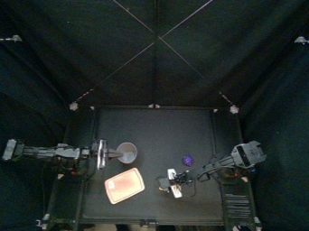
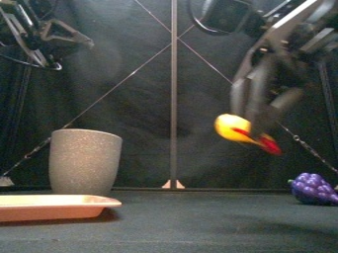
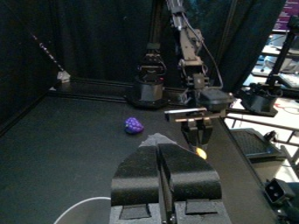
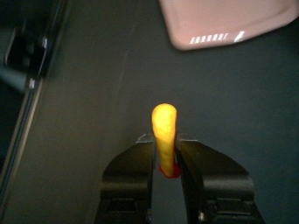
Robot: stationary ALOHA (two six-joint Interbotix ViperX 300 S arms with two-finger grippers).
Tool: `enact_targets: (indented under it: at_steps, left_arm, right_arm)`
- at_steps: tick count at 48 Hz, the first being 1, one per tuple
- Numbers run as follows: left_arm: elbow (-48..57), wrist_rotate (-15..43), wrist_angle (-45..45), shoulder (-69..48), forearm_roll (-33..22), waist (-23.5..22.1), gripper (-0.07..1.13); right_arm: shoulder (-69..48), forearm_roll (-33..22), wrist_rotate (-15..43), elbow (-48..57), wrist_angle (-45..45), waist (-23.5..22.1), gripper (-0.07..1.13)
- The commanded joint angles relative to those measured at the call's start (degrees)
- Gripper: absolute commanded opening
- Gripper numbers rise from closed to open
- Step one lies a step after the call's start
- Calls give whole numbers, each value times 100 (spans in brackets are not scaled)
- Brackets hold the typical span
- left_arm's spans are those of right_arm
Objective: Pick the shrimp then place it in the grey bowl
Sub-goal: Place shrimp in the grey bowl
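Note:
The shrimp, yellow with a red tail, hangs in the air above the table with my right gripper shut on it. In the right wrist view the shrimp sticks out from between the jaws of that gripper, and the table lies below. The tall grey speckled cup stands upright at the left; in the top view the cup is left of and behind the right gripper. My left gripper rests shut beside the cup, at the table's left.
A flat pink tray lies at the front left, just left of the held shrimp. A purple bunch of grapes sits on the table behind the right gripper, seen low at the right in the front view.

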Motion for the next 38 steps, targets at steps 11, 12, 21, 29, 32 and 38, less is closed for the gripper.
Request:
enact_targets:
  at_steps: [11, 12, 21, 29, 32, 38]
  left_arm:
    - [-9, 18, -53, 18, 9, 88, 26]
    - [-9, 18, -53, 18, 9, 88, 26]
    - [-9, 18, -53, 18, 9, 88, 26]
    - [-9, 18, -88, 18, 0, 88, 26]
    - [0, 18, -105, 18, 0, 88, 26]
    - [18, 18, -105, 18, 0, 88, 26]
  right_arm:
    - [141, -633, -26, -721, -1907, -1283, 48]
    - [185, -668, -26, -765, -2021, -1345, 48]
    - [712, -844, -35, -1362, -2654, -1740, 48]
    - [1213, -888, -35, -1925, -2733, -1916, 48]
    - [1354, -888, -35, -2083, -2733, -1934, 48]
    - [1556, -888, -26, -2329, -2742, -1942, 50]
